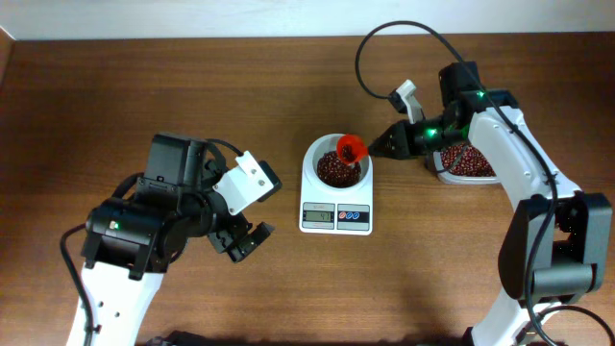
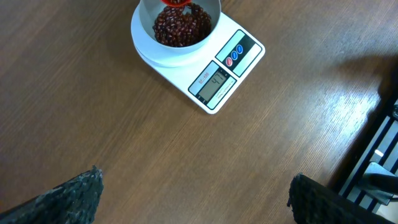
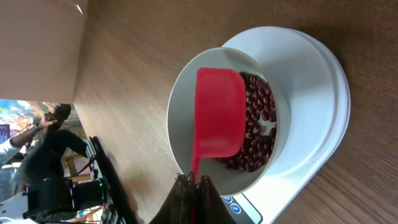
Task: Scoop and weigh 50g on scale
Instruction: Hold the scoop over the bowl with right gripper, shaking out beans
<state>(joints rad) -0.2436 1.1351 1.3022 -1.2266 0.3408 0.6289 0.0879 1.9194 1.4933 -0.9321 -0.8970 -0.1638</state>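
Note:
The white scale point(image 1: 336, 213) stands mid-table with a round white bowl point(image 1: 315, 159) on top holding dark red-brown beans point(image 1: 334, 171). My right gripper point(image 1: 375, 149) is shut on the handle of an orange-red scoop point(image 1: 352, 148), which hangs tilted above the bowl. In the right wrist view the scoop point(image 3: 219, 112) covers part of the beans point(image 3: 256, 130), its handle pinched between my fingertips point(image 3: 194, 182). My left gripper point(image 1: 242, 240) stands open over bare wood, left of the scale. In the left wrist view the scale's display point(image 2: 216, 82) and the beans point(image 2: 181, 25) are visible.
A tub of beans point(image 1: 465, 163) sits at the right behind my right arm. A dark frame point(image 2: 379, 149) borders the table's edge in the left wrist view.

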